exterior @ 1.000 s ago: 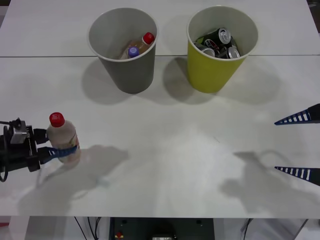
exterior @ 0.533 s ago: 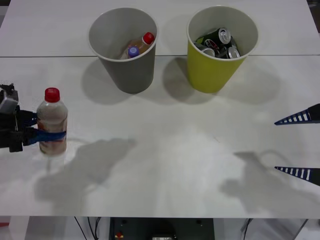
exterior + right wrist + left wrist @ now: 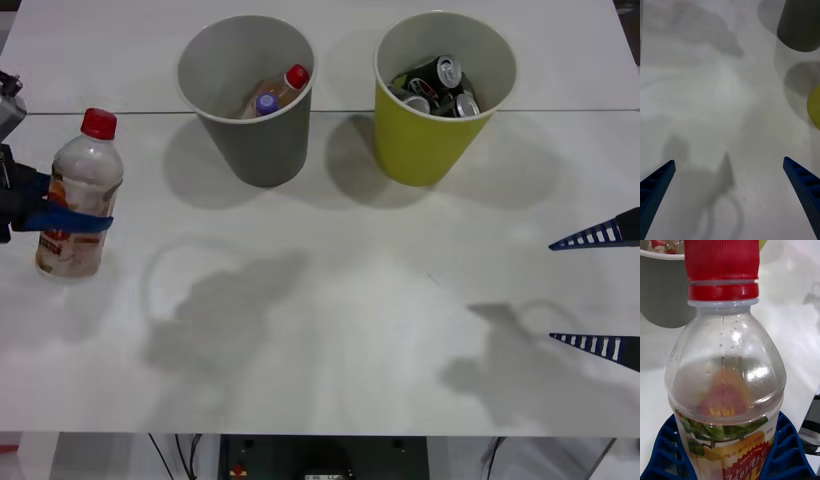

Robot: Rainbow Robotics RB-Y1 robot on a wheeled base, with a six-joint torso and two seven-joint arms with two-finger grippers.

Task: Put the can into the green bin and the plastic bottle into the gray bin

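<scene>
One plastic bottle (image 3: 76,197) with a red cap is held upright at the nine o'clock edge of the white surface (image 3: 330,330), lifted clear of it and leaning slightly. The left hand (image 3: 62,218) is clenched around its labelled lower body, blue fingers (image 3: 788,450) wrapping both sides below the shoulder; the arm reaches in from beyond the left edge.

Two bins stand side by side toward twelve o'clock, close but apart. The gray bin (image 3: 252,140), at about eleven o'clock, holds two bottles: one purple-capped bottle (image 3: 265,103) and one orange-tinted bottle (image 3: 290,84) with a red cap. The green bin (image 3: 425,145), at about one o'clock, holds several dark cans (image 3: 440,85); at least four can be made out, though an exact count is hard to tell.

At three to four o'clock the right hand (image 3: 598,292) hovers over bare surface, released, its two blue fingers (image 3: 801,182) spread wide with nothing between them, pointing inward across the surface.
</scene>
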